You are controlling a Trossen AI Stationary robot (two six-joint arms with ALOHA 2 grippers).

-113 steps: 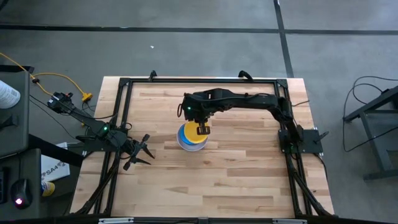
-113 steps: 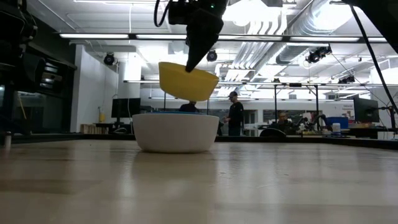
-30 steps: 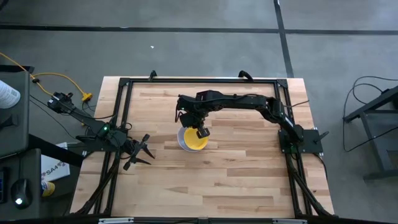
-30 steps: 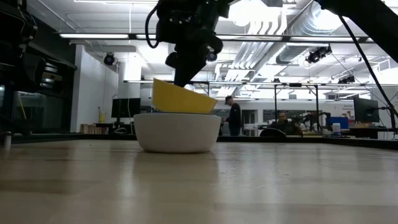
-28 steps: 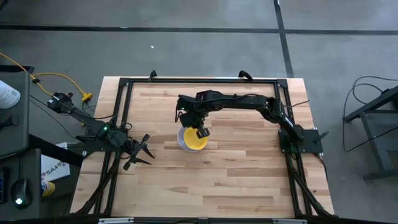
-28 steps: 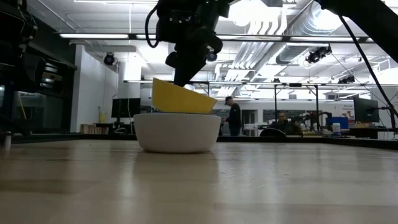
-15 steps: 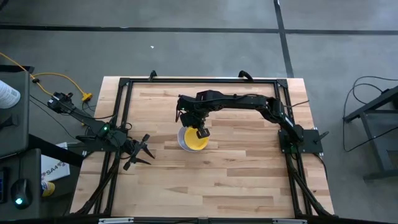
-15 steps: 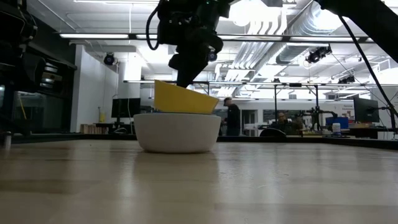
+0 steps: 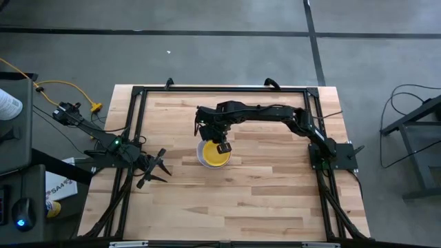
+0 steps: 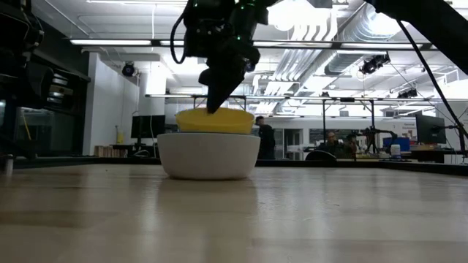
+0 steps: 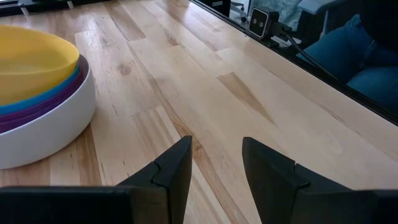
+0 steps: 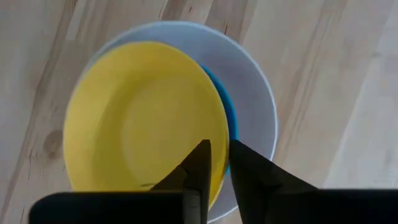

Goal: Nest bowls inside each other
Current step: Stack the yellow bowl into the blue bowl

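1. The right gripper (image 9: 222,147) hung over the stack of bowls at about the middle of the wooden table (image 9: 275,200), with its arm reaching in from the right side.
2. In the right wrist view its 2 dark fingers (image 12: 198,163) straddled the rim of the yellow bowl (image 12: 143,118), 1 inside and 1 outside, with a narrow gap between them.
3. Whether those fingers pinched the rim or had let it go, I could not tell.
4. The yellow bowl sat level on top of the stack, its rim showing just above the white bowl (image 10: 208,155) in the low view.
5. The white bowl stood upright on the table and held the others.
6. From the left wrist view, a blue bowl (image 11: 43,96) rim and a purple bowl (image 11: 46,109) rim showed as bands between the yellow and the white.
7. In the right wrist view a sliver of blue peeked out beside the yellow bowl, which lay off-centre in the white one.
8. The left gripper (image 9: 153,170) waited at the table's left edge, well apart from the stack, its fingers (image 11: 171,171) spread and holding nothing.
9. In the room behind the table, a person (image 10: 267,140) stood far off.
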